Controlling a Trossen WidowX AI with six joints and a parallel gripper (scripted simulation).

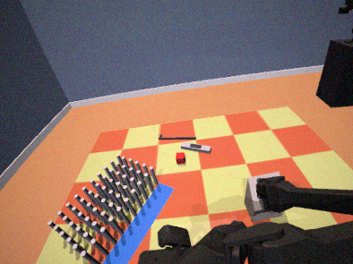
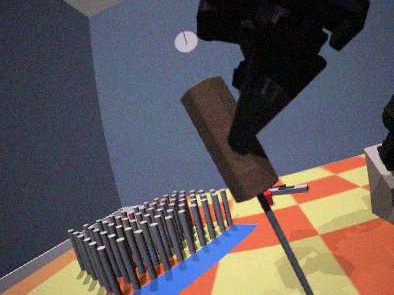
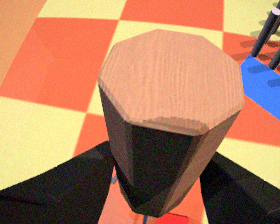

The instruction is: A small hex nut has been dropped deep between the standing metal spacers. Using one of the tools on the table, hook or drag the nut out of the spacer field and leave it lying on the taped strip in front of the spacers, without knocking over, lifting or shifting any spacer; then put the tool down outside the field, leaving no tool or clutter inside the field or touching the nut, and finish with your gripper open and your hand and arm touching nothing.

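The gripper [image 2: 241,140] [image 3: 158,153] has its jaws clamped on the brown wooden handle [image 2: 212,129] [image 3: 170,75] of a tool. In the exterior view the handle tilts from upper left to lower right across the middle, and a thin dark rod [image 2: 287,249] [image 3: 145,219] runs from its lower end out past the bottom edge.

The metal posts [image 1: 108,236] [image 2: 186,231] [image 3: 262,37] stand upright in rows at the lower left of the top view, with the blue strip [image 1: 145,220] [image 2: 220,251] [image 3: 260,82] along their near side. The nut cannot be made out in any view, so its place among the posts cannot be told.

Near the middle of the top view, a red cube [image 1: 180,157] [image 2: 267,197] [image 3: 172,219] sits on the checkered mat [image 1: 224,189] [image 2: 300,229] [image 3: 65,55], near a flat silver piece [image 1: 203,149] [image 2: 295,189]. A thin black stick [image 1: 179,138] lies just above them in the frame.
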